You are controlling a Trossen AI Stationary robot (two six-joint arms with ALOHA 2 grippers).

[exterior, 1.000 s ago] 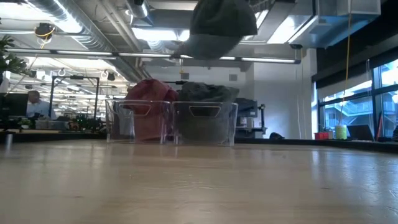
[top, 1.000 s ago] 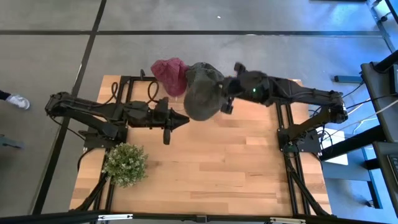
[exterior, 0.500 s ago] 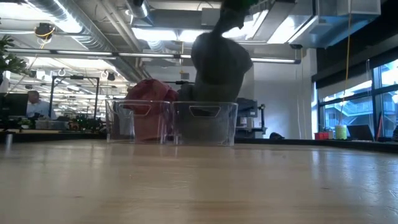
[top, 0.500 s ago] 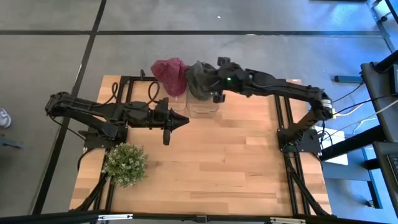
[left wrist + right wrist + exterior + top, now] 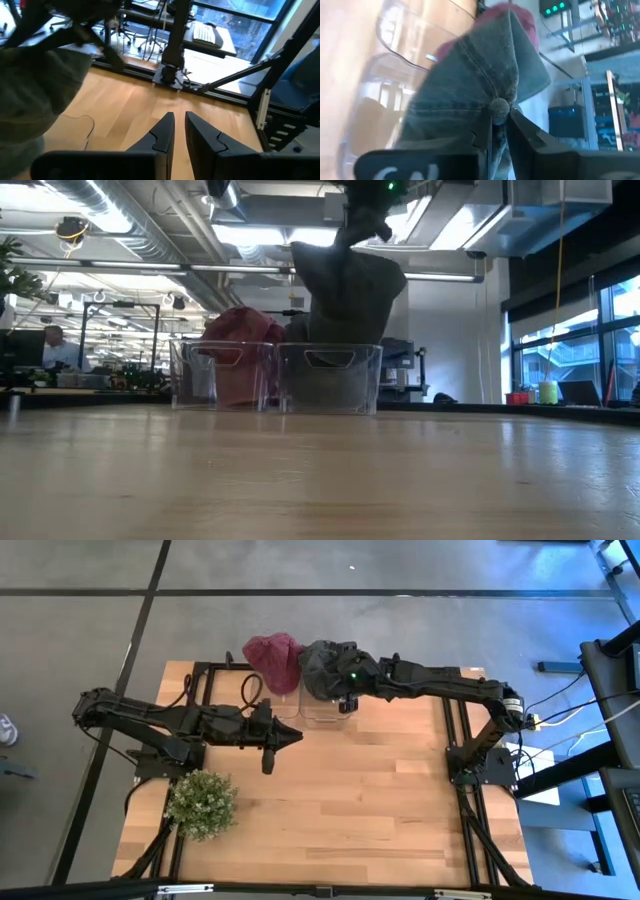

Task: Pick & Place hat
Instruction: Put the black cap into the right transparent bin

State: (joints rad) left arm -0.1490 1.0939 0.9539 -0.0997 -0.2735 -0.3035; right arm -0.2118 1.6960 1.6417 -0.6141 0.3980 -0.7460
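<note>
A grey denim hat [image 5: 320, 665] hangs from my right gripper [image 5: 343, 680] over the right-hand clear bin [image 5: 330, 385] at the table's far edge. In the low view the hat [image 5: 350, 285] reaches down past the bin's rim. My right gripper [image 5: 499, 125] is shut on it. My left gripper [image 5: 297, 735] hovers shut over the table's left middle, near side of the bins, touching nothing; its fingers show in the left wrist view [image 5: 179, 130]. My right gripper pinches the grey hat at the crown's top button [image 5: 499, 106] between its two fingers, coming from above and slanting in from the table's right. The hat hangs below the fingers, brim end down, its lower part inside the clear bin.
A red hat [image 5: 272, 658] fills the left clear bin [image 5: 215, 375] beside it. More grey cloth lies in the right bin. A potted green plant [image 5: 202, 802] stands at the table's left near side. A person [image 5: 55, 345] sits far off in the room.
My right gripper has moved toward the table's far left, over the right bin, and gone down, still shut on the grey hat. The hat, first lifted high and clear, now hangs with its lower part inside that bin.
</note>
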